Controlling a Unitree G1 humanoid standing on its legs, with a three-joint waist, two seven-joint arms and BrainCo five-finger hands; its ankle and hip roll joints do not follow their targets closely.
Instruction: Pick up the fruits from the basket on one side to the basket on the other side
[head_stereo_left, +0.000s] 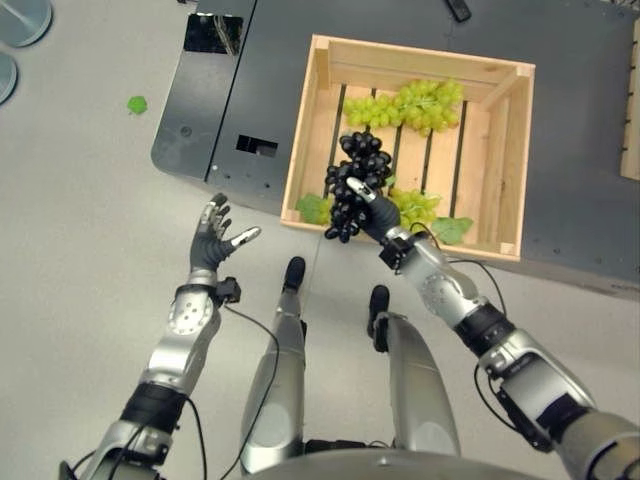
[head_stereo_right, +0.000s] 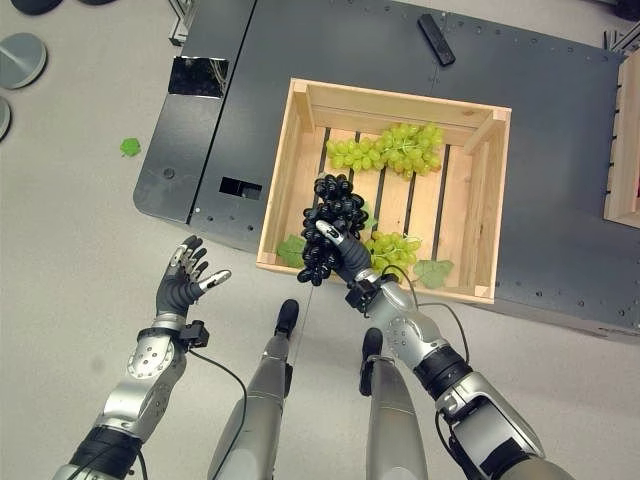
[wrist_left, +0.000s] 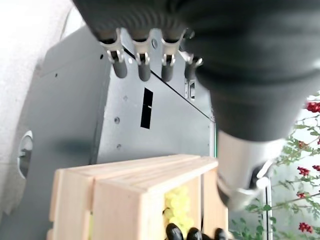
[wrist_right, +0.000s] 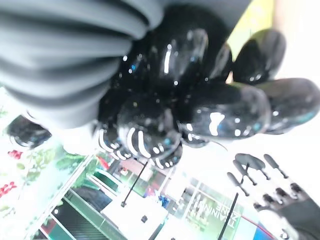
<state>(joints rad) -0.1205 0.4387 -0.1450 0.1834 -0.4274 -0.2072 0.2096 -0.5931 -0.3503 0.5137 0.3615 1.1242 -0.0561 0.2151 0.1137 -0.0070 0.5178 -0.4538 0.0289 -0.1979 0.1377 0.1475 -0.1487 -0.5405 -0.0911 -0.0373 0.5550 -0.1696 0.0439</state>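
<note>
Fingers (head_stereo_right: 328, 236) of your right hand (head_stereo_right: 345, 262) clamp a black grape bunch (head_stereo_right: 330, 222) over the wooden crate's (head_stereo_right: 279, 185) near-left corner; your left hand (head_stereo_right: 180, 283) hovers spread, holding nothing.

Your right hand (head_stereo_right: 347, 262) reaches forward and inward from the lower right, arm stretched out, forearm angled toward the middle, fingers curled tight around what it holds. Your left hand (head_stereo_right: 180, 283) sits off to the left at the end of a bent arm, wrist raised, palm turned inward, fingers relaxed and spread, thumb pointing right.
</note>
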